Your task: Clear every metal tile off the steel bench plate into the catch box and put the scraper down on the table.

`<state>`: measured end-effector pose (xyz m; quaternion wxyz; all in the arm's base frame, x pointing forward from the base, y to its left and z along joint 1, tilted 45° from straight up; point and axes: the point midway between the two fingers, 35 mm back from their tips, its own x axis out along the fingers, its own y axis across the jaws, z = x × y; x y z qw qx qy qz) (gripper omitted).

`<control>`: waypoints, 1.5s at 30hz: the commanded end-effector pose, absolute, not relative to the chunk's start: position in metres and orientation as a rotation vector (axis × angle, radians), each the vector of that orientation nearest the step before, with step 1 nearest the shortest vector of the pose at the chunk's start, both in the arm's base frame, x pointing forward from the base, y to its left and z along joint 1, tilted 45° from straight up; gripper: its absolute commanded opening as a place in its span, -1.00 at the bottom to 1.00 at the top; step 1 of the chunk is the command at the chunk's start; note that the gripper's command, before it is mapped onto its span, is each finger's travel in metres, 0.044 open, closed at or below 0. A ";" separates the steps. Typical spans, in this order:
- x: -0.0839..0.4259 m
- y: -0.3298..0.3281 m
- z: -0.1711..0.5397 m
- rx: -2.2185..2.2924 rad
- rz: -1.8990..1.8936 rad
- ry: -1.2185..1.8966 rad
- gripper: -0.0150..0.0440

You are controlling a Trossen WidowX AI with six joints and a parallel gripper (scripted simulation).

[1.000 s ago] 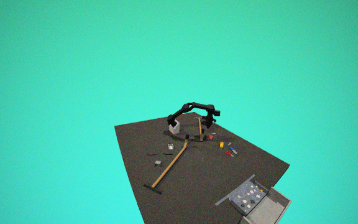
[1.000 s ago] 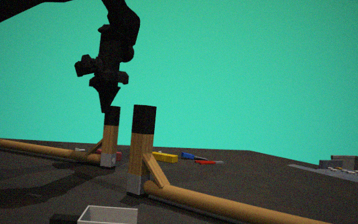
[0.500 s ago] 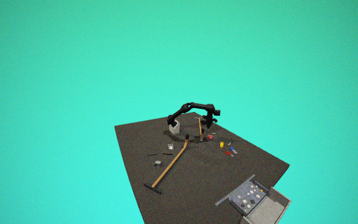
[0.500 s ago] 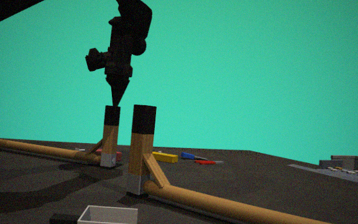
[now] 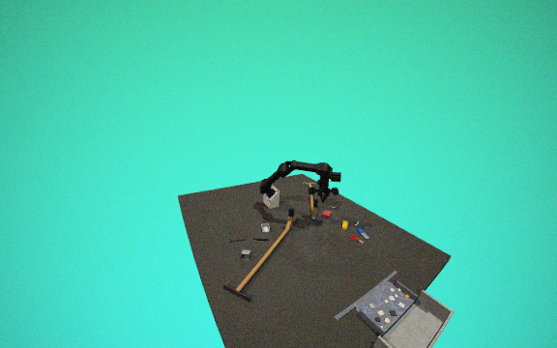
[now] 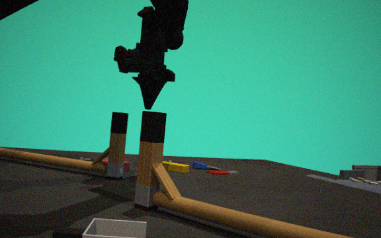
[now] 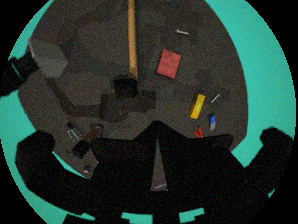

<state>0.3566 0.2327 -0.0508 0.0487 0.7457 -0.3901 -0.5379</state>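
My gripper (image 5: 323, 200) (image 6: 148, 108) (image 7: 156, 123) is shut and empty, pointing down above the table near the tools' grips. The long scraper (image 5: 264, 256) (image 6: 230, 215) lies on the table, its wide dark blade at the front left and its black-capped grip upright. A shorter wooden-handled tool (image 5: 312, 203) (image 6: 117, 149) (image 7: 132, 40) lies beside it, its black-capped grip also upright. The steel bench plate (image 5: 380, 296) (image 6: 342, 183) carries several small tiles (image 5: 401, 304) (image 6: 372, 182), pale, dark and one orange. The catch box (image 5: 414, 329) (image 6: 369, 172) adjoins the plate's far end; no tiles show in its visible part.
A red block (image 5: 327, 214) (image 7: 169, 63), a yellow block (image 5: 345, 224) (image 6: 177, 166) (image 7: 197, 106), a blue-handled tool (image 5: 363, 233) (image 6: 200, 165) and a red-handled tool (image 5: 356, 238) (image 6: 218, 172) lie right of the grips. A small open container (image 5: 265, 227) (image 6: 114, 228) stands left of the scraper.
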 end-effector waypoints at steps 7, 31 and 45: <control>0.390 0.208 -0.011 2.525 -1.524 -1.565 -0.49; 0.443 0.133 0.075 2.893 -0.952 -2.537 -0.49; 0.459 0.080 0.127 2.920 -0.310 -3.143 -0.49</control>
